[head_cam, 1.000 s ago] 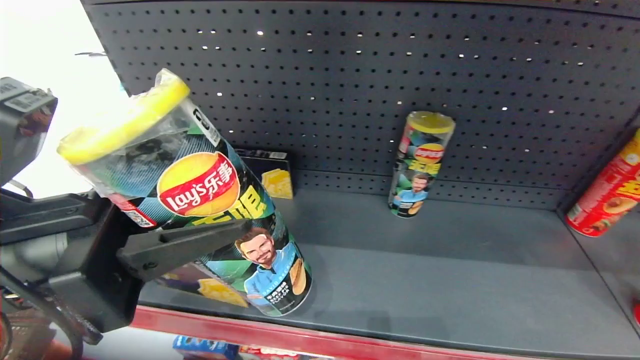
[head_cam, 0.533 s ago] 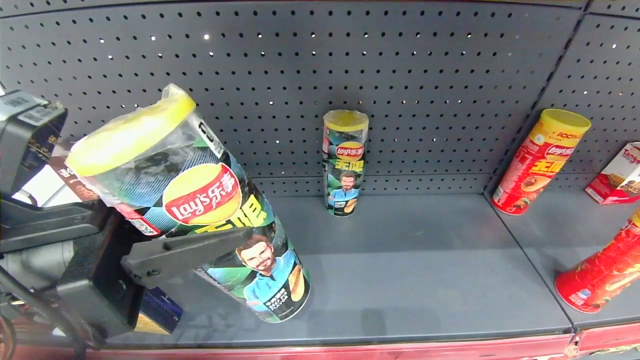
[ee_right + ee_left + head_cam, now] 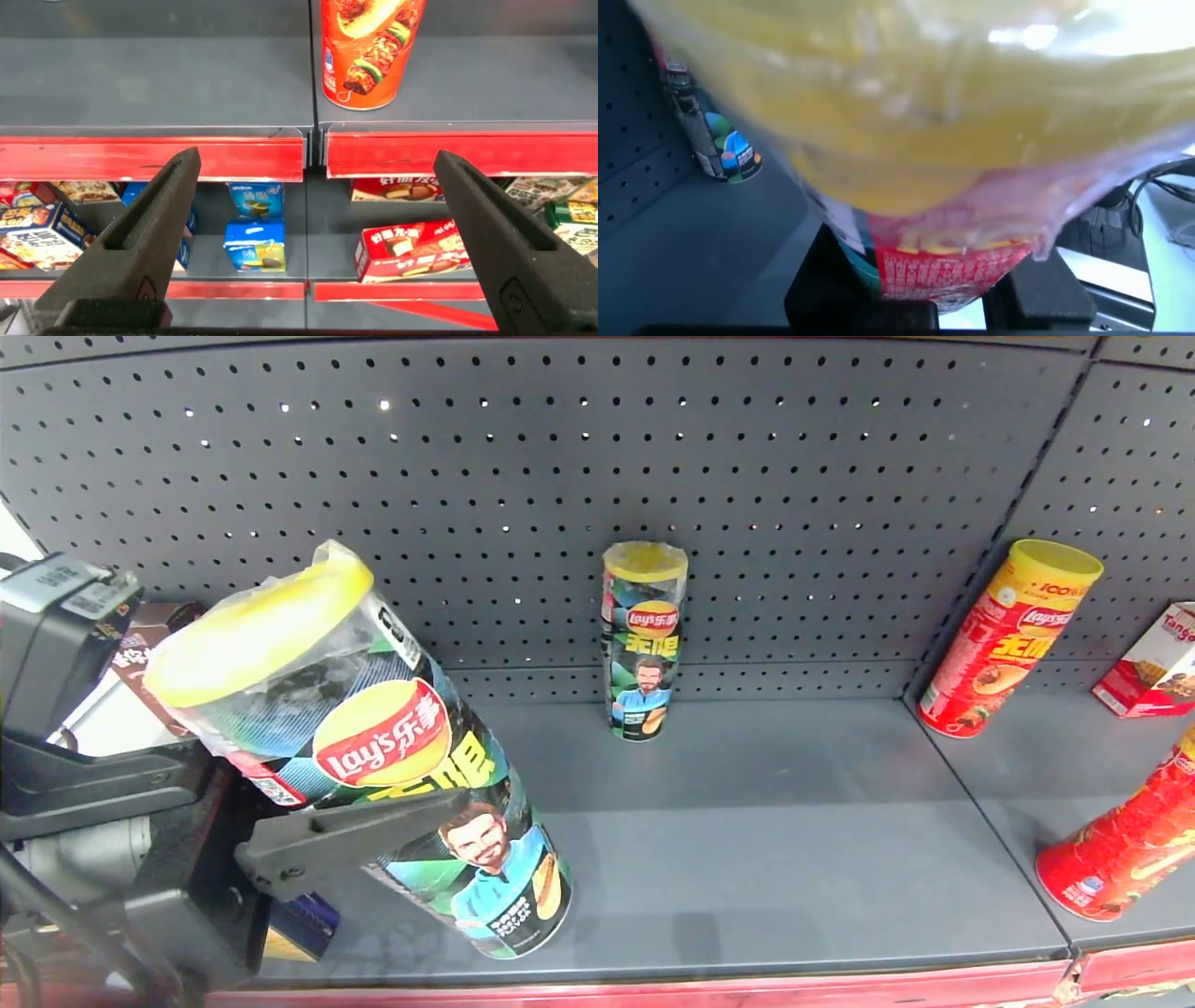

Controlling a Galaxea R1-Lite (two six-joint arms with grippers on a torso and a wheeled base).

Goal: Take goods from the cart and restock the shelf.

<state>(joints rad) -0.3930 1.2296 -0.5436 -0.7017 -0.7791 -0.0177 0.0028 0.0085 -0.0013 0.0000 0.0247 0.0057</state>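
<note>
Grey metal shelf [image 3: 794, 859] up front — black left fingers [image 3: 355, 826] clamp the tilted yellow-lidded green crisp tube [image 3: 392, 747] mid-body; right fingers [image 3: 140, 252] spread wide, empty.

Your head view is bright and evenly lit, the light seeming to fall from above and in front. Small points of light shine through holes in the perforated back panel [image 3: 653, 448]. The shelf deck [image 3: 766, 859] carries only faint, soft shadows. The clear wrap on the held chip can [image 3: 373, 756] catches pale glare below its yellow lid. Straight lines slant toward the edges. In your left wrist view the can is a close yellow and red blur, with white glare in one corner. Your right wrist view is evenly lit.
</note>
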